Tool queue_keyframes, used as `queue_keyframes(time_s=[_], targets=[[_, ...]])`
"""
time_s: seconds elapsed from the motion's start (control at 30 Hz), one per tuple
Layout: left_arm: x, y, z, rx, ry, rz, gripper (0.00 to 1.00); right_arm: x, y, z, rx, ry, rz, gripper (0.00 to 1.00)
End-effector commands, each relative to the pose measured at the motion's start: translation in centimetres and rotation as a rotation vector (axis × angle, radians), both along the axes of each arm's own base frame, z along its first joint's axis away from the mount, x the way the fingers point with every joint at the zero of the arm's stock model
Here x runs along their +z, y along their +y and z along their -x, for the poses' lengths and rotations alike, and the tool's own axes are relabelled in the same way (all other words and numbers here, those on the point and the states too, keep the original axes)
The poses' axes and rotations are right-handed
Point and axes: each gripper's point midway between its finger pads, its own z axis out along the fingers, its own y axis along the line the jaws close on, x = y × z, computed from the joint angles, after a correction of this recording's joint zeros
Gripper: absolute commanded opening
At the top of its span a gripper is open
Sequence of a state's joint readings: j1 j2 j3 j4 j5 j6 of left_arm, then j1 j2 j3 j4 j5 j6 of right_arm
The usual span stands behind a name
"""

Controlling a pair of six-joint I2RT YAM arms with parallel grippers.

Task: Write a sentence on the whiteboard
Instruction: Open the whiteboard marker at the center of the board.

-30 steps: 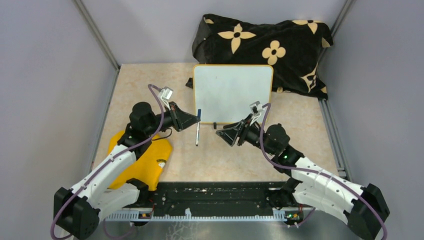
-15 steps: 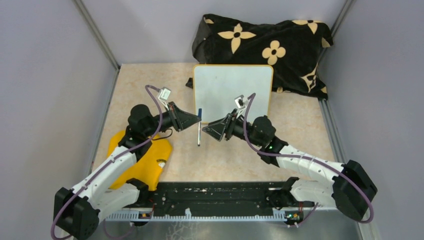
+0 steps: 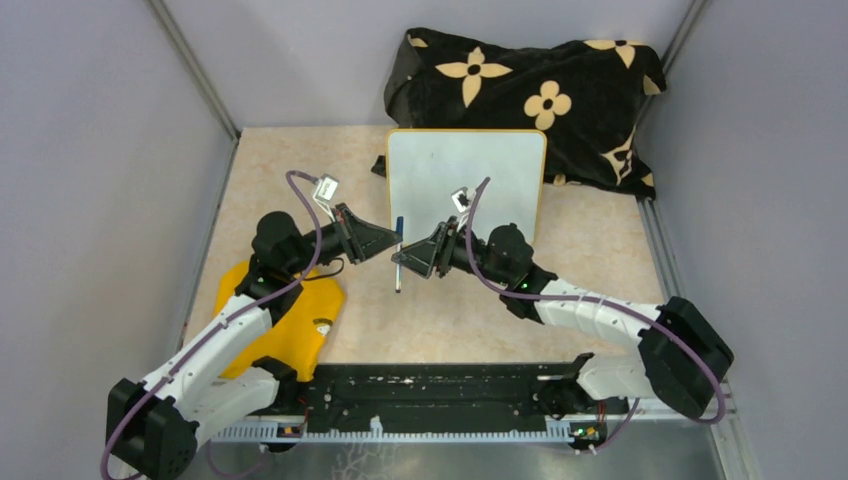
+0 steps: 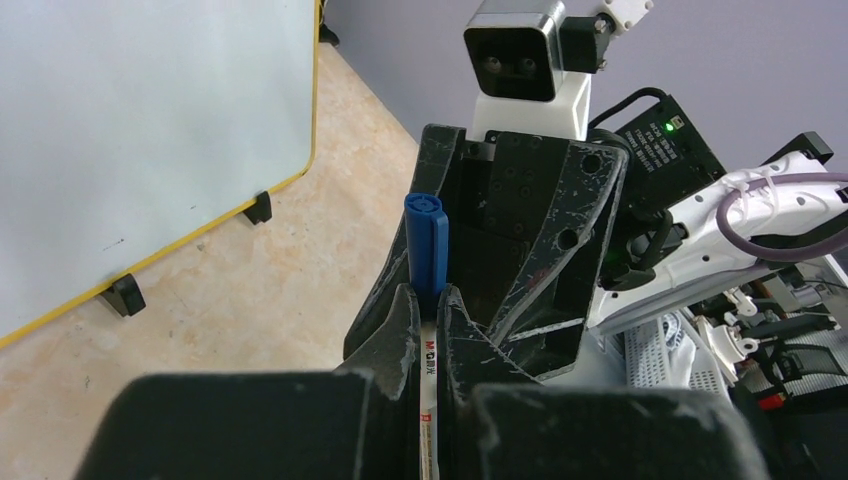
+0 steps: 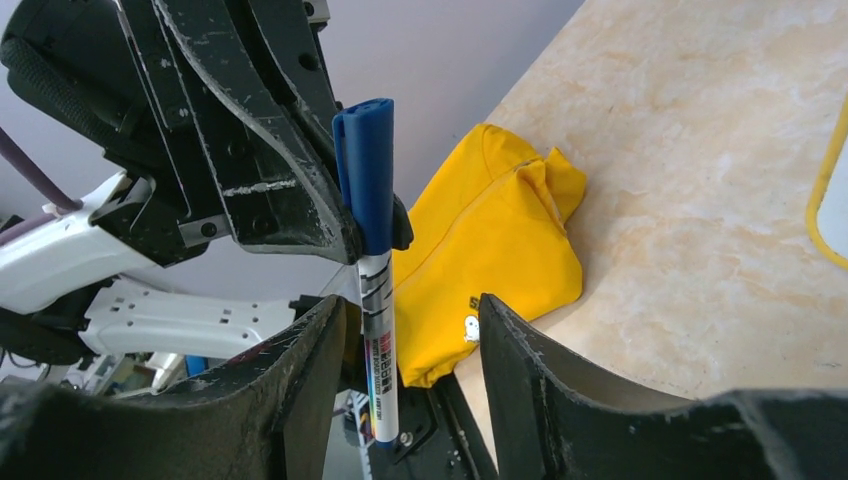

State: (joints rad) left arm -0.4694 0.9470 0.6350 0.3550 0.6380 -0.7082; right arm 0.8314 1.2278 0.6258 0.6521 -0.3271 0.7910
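Note:
The whiteboard point(image 3: 465, 185) stands blank and propped up at the back of the table; its white face point(image 4: 150, 130) also fills the upper left of the left wrist view. My left gripper point(image 3: 397, 240) point(image 4: 428, 295) is shut on a marker point(image 3: 397, 262) point(image 4: 428, 365) with a white barrel and a blue cap point(image 5: 368, 170), held upright with the cap on top. My right gripper point(image 3: 406, 263) point(image 5: 410, 305) is open and faces the left one. The lower barrel stands between its two fingers, close to one of them, and neither finger grips it.
A yellow cloth point(image 3: 285, 320) point(image 5: 490, 260) lies on the table at the near left, under the left arm. A black flowered cloth point(image 3: 530, 90) is heaped behind the whiteboard. Grey walls enclose the table on three sides.
My right arm has swung left from in front of the board until its fingers straddle the marker, and the jaws have narrowed a little. The left arm and marker have stayed put.

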Motion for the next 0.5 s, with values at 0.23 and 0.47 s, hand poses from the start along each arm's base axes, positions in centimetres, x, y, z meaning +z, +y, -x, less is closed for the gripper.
queue_keyframes(time_s=[0.23,0.47], targets=[[1.3,-0.2,1.1,-0.047,-0.059,0.034,0.0,4.1,1.5,1.5,0.116,-0.1,-0.075,0.17],[2.2,-0.1,1.7,-0.061,-0.095,0.035,0.73,2.6,-0.8,2.7,0.094,-0.197,0.047,0.0]])
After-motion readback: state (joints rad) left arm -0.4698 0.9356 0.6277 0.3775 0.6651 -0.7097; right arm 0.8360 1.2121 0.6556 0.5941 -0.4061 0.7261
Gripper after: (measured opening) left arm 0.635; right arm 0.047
